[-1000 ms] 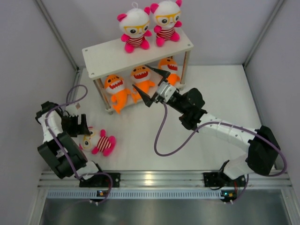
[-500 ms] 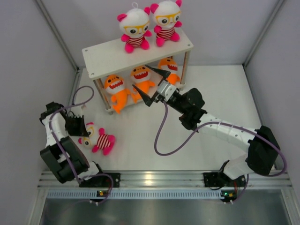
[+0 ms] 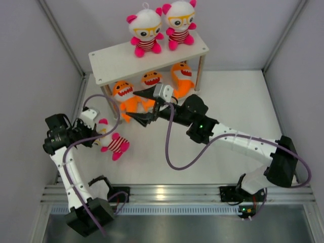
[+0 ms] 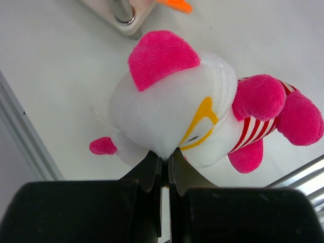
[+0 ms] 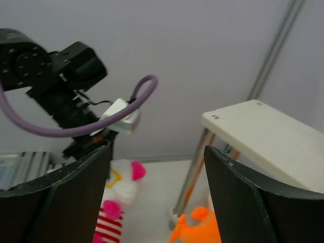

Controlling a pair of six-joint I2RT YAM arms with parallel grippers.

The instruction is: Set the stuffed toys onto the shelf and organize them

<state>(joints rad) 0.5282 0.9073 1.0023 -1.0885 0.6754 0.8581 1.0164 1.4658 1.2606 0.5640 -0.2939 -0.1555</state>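
Observation:
My left gripper is shut on the white head of a striped doll, pinching the plush between the lenses of its yellow glasses; the doll hangs from the jaws over the table. Two more dolls sit on the shelf's top board. Three orange sharks are on the lower tier. My right gripper stands open in front of the lower tier, nothing between its fingers; it faces the held doll.
Grey walls close in the table on the left, right and back. A shelf corner post and the edge of the top board stand close to my right gripper. The left arm's purple cable loops near the shelf's left legs.
My left gripper shut on the doll's head and carried it up and right, toward the shelf. The right gripper swung left, out from the lower tier, and its jaws narrowed a little.

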